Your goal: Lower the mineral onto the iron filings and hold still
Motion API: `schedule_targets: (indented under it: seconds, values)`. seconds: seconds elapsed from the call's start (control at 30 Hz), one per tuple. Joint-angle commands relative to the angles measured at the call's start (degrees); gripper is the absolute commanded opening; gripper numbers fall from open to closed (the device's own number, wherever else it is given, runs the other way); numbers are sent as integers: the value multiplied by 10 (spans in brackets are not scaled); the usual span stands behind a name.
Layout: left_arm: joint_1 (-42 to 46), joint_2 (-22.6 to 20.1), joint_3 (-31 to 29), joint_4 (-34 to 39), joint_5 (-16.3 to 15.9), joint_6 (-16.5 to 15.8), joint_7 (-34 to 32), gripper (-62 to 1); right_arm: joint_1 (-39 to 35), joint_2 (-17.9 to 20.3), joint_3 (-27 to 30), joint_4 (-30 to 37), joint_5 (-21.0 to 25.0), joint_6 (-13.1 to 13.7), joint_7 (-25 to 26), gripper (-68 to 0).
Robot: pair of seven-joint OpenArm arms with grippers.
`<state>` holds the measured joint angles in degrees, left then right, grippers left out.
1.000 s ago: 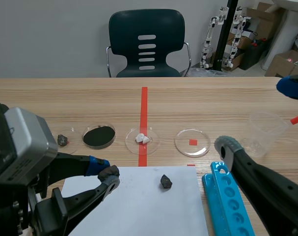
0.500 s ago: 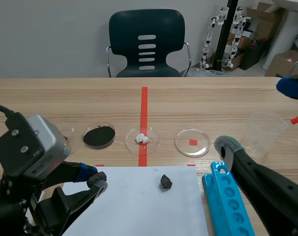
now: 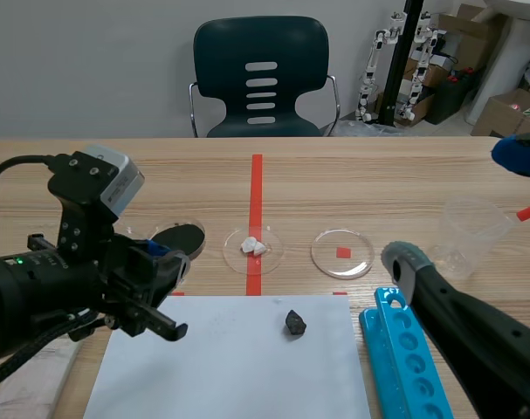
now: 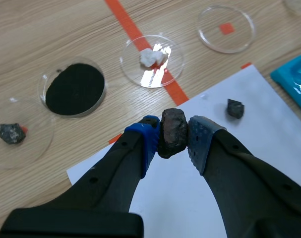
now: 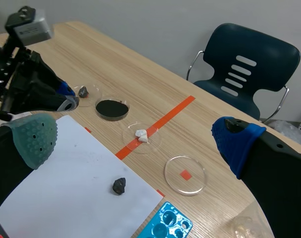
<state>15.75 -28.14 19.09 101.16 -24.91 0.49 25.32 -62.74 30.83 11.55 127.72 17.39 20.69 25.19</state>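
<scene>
The pale wood-grain table (image 3: 378, 183) carries a white paper sheet (image 3: 247, 367); a dark plastic chair (image 3: 261, 74) stands against the grey wall. The left gripper (image 4: 172, 130) is clamped on the mineral (image 4: 173, 138), a rough brown-black lump held above the paper's edge, short of the round clear dish of black iron filings (image 4: 75, 88). The right gripper (image 5: 135, 139) stands wide apart, empty.

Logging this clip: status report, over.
Left tool shut on dark brown lumpy mineral, near the white paper sheet edge. Right tool open. Clear round dish of black iron filings ahead, not yet reached; bare wooden table between.
</scene>
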Motion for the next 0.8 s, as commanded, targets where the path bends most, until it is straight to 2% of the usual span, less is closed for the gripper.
schedule_targets:
  seconds: [0.0,0.37,0.47,0.53,0.77]
  values:
    - [-24,13,1,-19,0,3,-9,-507,1,2,4,7,8,0,6,4]
    - [-174,105,3,-190,0,3,-13,-507,1,2,4,7,8,0,6,4]
    - [-211,128,7,-241,0,20,-10,-507,1,2,4,7,8,0,6,4]
    - [-235,138,12,-272,1,30,-10,-507,1,2,4,7,8,0,6,4]
    - [-292,170,19,-367,0,31,-44,-507,1,2,4,7,8,0,6,4]
